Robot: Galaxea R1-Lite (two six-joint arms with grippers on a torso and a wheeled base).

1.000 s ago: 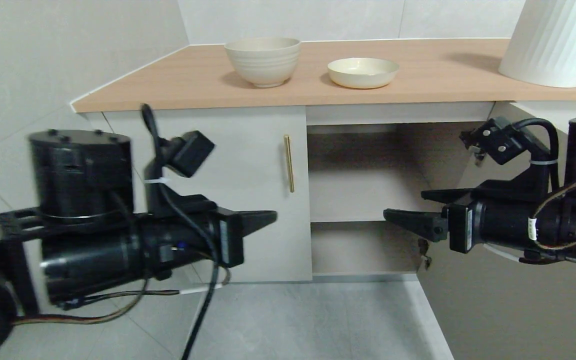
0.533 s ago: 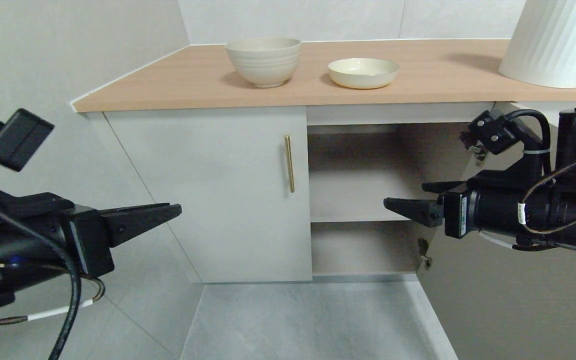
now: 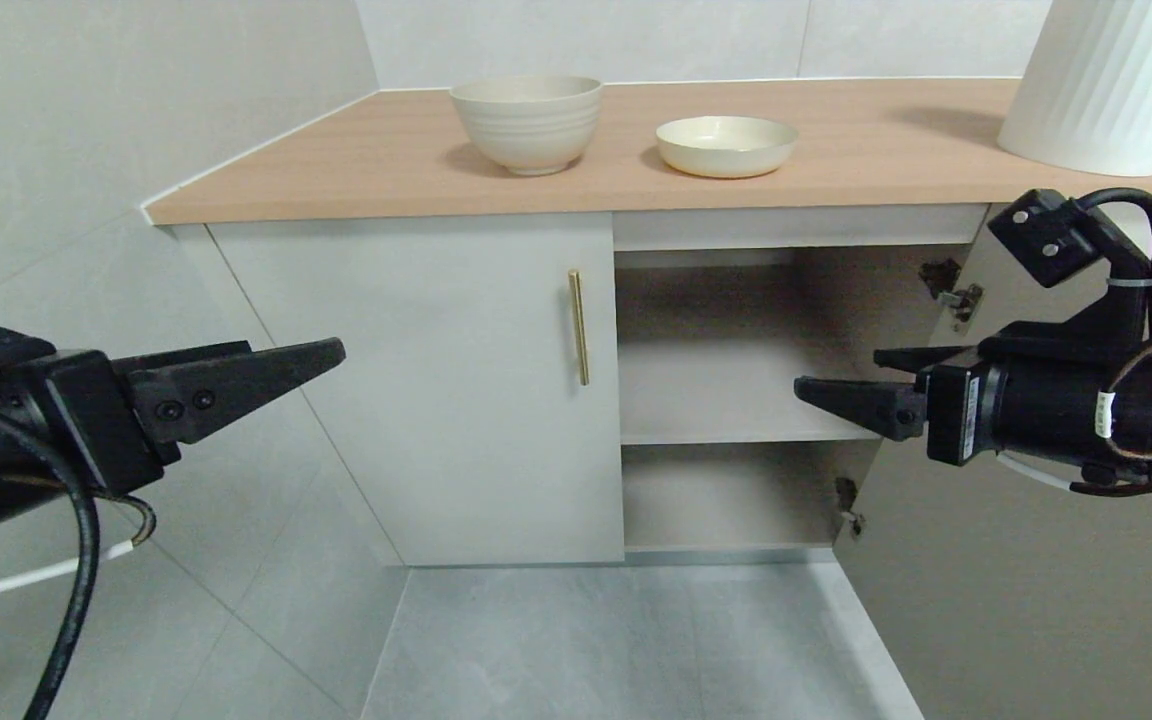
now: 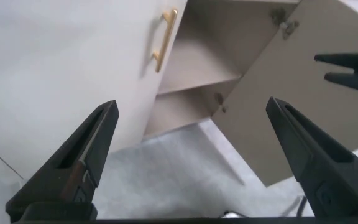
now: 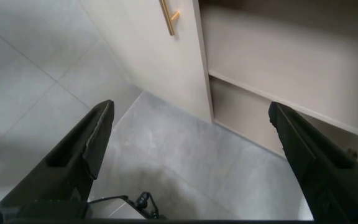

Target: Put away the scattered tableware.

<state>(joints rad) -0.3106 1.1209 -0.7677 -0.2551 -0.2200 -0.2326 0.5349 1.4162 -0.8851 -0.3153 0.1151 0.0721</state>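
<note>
I hold both arms low before the cabinet, the left gripper [image 3: 331, 352] and the right gripper [image 3: 836, 372] each with fingers spread wide and gripping nothing. Past them the right-hand door [image 3: 956, 620] hangs open on the shelf [image 3: 716, 400], so I judge the pick comes next: I should lift an arm clear of the surface [image 3: 386, 170] edge before advancing. The deep bowl [image 3: 526, 120] and the shallow dish [image 3: 726, 145] stand apart on that surface; take a rim from above, one finger inside, and close gently.

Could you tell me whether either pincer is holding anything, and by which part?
Nothing is held: the left pincer and right pincer are open and empty; the bowl and shallow dish sit on the counter.
</note>
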